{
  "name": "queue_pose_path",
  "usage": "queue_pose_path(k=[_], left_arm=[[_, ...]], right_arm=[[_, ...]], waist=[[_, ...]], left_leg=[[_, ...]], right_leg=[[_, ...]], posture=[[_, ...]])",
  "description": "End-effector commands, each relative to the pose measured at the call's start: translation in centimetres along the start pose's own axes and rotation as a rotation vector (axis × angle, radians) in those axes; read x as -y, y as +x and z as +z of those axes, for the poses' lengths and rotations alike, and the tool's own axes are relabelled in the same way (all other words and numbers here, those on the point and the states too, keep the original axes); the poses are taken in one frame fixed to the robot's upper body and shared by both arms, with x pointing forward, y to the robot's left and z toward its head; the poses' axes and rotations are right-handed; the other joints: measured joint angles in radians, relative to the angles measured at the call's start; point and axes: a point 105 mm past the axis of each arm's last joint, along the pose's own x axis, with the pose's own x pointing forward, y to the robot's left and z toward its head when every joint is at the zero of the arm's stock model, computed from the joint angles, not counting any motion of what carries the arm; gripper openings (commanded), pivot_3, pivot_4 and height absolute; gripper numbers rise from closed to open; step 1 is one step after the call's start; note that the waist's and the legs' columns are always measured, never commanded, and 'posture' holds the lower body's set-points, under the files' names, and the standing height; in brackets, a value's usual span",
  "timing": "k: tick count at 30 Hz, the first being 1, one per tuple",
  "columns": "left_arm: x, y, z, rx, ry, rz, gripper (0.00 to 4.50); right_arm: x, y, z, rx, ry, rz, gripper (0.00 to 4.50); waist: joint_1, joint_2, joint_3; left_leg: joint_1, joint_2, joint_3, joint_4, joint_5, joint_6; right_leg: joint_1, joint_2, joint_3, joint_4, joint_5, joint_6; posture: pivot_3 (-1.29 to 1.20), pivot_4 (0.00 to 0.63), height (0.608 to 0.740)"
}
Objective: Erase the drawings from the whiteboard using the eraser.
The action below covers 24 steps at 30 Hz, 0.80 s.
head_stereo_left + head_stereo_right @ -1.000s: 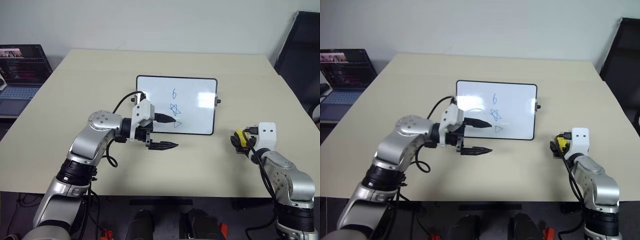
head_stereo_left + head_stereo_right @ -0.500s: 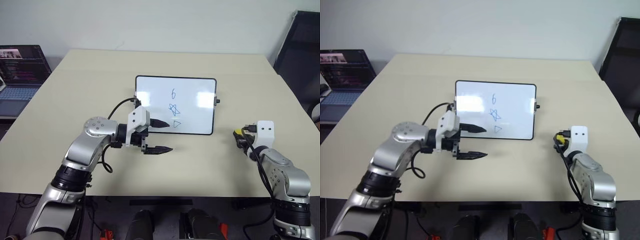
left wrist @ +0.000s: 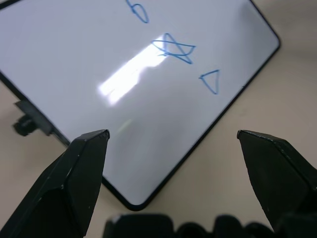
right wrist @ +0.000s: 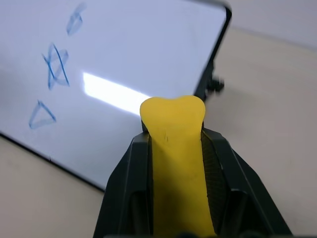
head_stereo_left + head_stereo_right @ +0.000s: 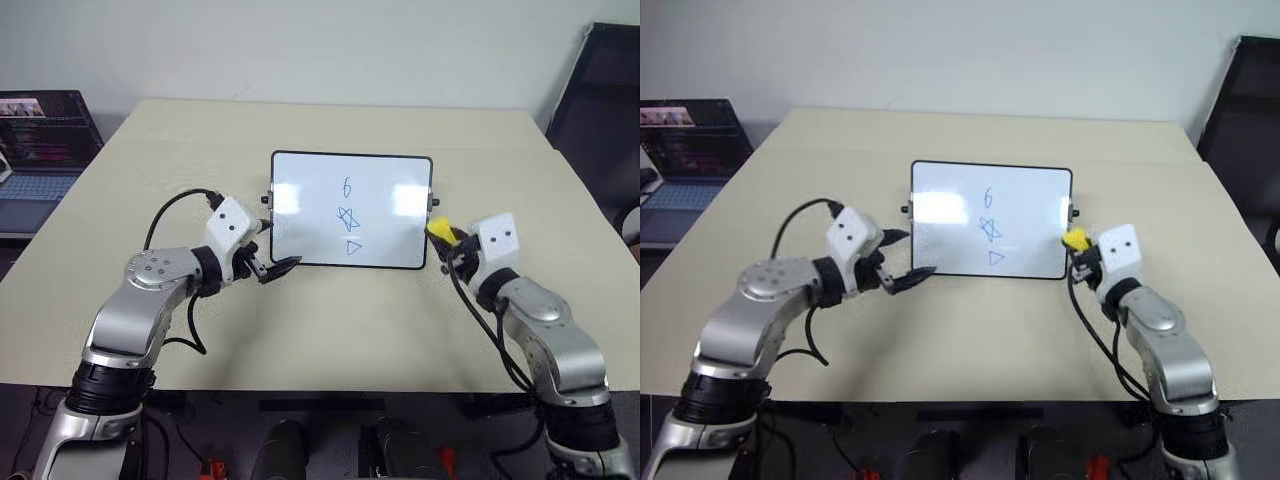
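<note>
Drawings [image 5: 348, 217]: "6", star, triangle.

A pale beige desk [image 5: 330, 130] stands against a plain white wall [image 5: 300, 50]. Beyond its left edge an open laptop [image 5: 40, 140] glows; past the right edge stands what may be a dark chair [image 5: 600, 110].

Office: beige table [image 5: 150, 180], laptop [image 5: 40, 140], black chair [image 5: 600, 110]

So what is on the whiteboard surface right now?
Three blue drawings in a column on the whiteboard: a squiggle, a star, a triangle. Nothing covers them; the eraser, clamped in the right gripper, is at the board's right edge.
</note>
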Motion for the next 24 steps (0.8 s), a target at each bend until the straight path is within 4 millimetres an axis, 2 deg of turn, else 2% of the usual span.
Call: queue_pose_path(k=[1, 7, 11, 17, 24], left_arm=[[-1.0, -0.3, 1.5, 0.032, 0.039, 0.059, 4.5], [-1.4, 0.5, 2.3, 0.038, 0.045, 0.073, 4.5], [-1.4, 0.9, 2.6, 0.033, 0.054, 0.068, 4.5], [-0.8, 1.1, 3.3, 0.042, 0.055, 0.049, 4.5], [-0.8, 0.8, 3.1, 0.033, 0.06, 0.042, 4.5]], right_arm=[[-1.9, 2.1, 3.7, 0.113, -0.11, 0.125, 0.97], [-4.5, 7.6, 6.6, 0.135, -0.249, 0.255, 0.97], [-5.8, 9.8, 7.3, 0.126, -0.371, 0.307, 0.97], [-5.5, 12.4, 6.9, 0.076, -0.434, 0.291, 0.97], [-5.1, 13.0, 4.8, -0.003, -0.472, 0.318, 0.97]], waist=[[-0.003, 0.0, 0.0], [-0.004, 0.0, 0.0], [-0.002, 0.0, 0.0], [0.001, 0.0, 0.0], [0.001, 0.0, 0.0]], left_leg=[[0.0, 0.0, 0.0, 0.0, 0.0, 0.0], [0.0, 0.0, 0.0, 0.0, 0.0, 0.0], [0.0, -0.001, 0.0, 0.0, 0.0, 0.0], [-0.001, -0.001, -0.001, 0.0, 0.0, 0.0], [-0.001, -0.001, -0.001, 0.0, 0.0, 0.0]], right_leg=[[0.0, 0.0, 0.0, 0.0, 0.0, 0.0], [0.0, 0.0, -0.001, 0.0, 0.001, -0.003], [0.0, -0.001, -0.002, 0.0, 0.003, -0.005], [-0.001, -0.001, -0.002, 0.0, 0.003, -0.005], [-0.001, -0.002, -0.002, 0.001, 0.003, -0.005]], posture=[[0.0, 0.15, 0.74], [0.0, 0.15, 0.74], [0.0, 0.15, 0.74], [0.0, 0.15, 0.74], [0.0, 0.15, 0.74]])
